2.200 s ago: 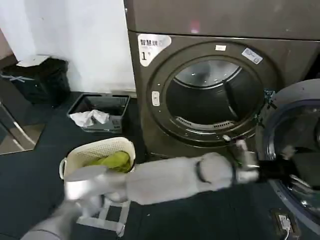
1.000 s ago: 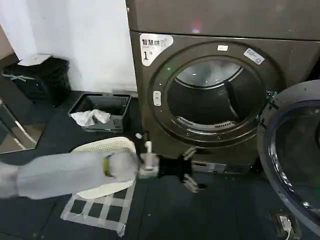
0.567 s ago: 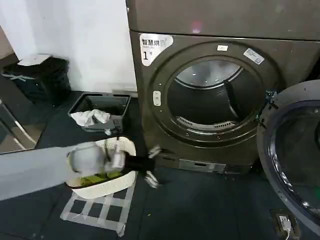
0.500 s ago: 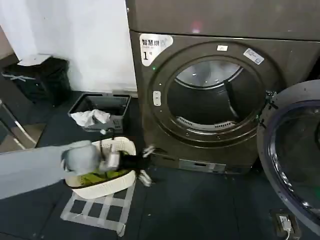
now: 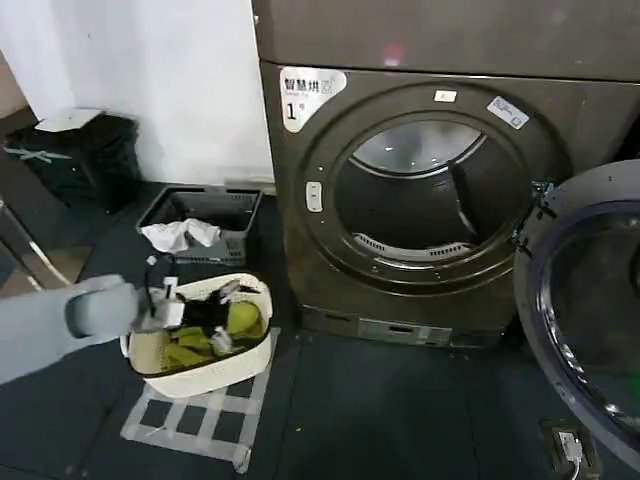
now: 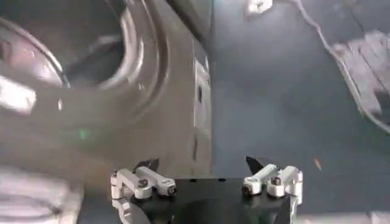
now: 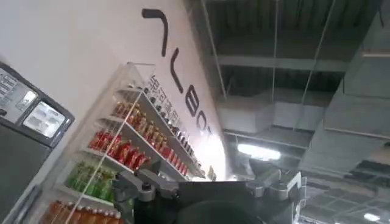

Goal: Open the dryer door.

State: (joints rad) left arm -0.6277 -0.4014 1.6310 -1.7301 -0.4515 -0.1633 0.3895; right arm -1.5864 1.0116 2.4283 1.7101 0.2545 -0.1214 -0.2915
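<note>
The dryer door hangs wide open at the right of the head view, swung off to the right of the machine on its hinge. Its grey inner side and dark glass face the room. The round drum opening in the brown-grey dryer body is fully exposed, so the task looks done, or v. close to it.

The left gripper is low at the left, over a white laundry basket with green-yellow cloth inside, well apart from the door. The left wrist view has the left gripper's fingers spread wide w/ nothing between them. It grasps nothing, and it looks at the dryer front and dark floor. Probably the arm sits there because it has no more work on the door and this keeps the drum mouth unblocked.

The right gripper points up at ceiling and a drinks shelf, fingers apart, empty; prob. parked out of the way.

A grey crate with a white rag sits by the wall.
</note>
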